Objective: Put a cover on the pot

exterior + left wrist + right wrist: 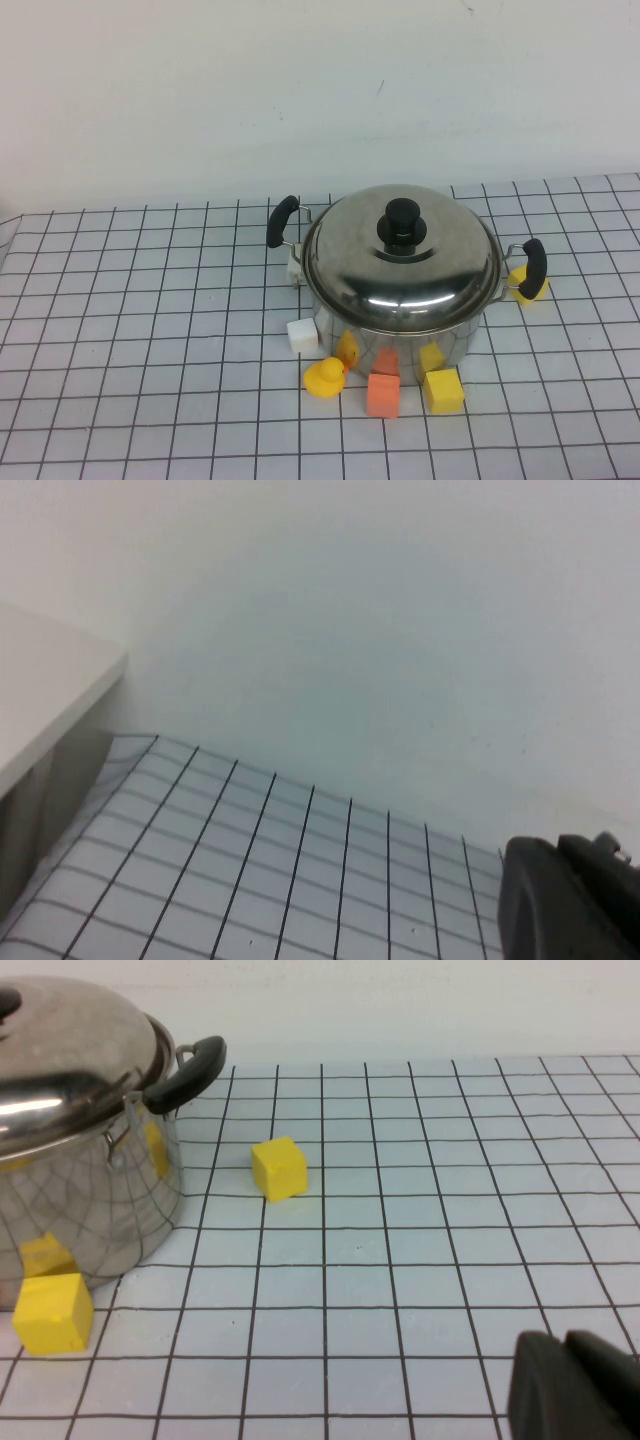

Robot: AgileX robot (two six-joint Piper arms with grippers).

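The shiny steel pot [400, 325] with two black side handles stands at the middle right of the gridded table. The domed steel lid [440, 265] with its black knob [403, 222] sits on the pot's rim and covers it. The pot [80, 1210] and lid [70, 1050] also show in the right wrist view. Neither arm shows in the high view. My right gripper [565, 1365] is shut and empty, low over the table well away from the pot. My left gripper [560, 880] is shut and empty, facing the wall over bare table.
Small toys lie round the pot: a white block [302, 335], a yellow duck [324, 378], an orange block [383, 394], a yellow block [443, 390] and a yellow piece [530, 288] by the right handle. The right wrist view shows two yellow blocks [279, 1168] [53, 1312].
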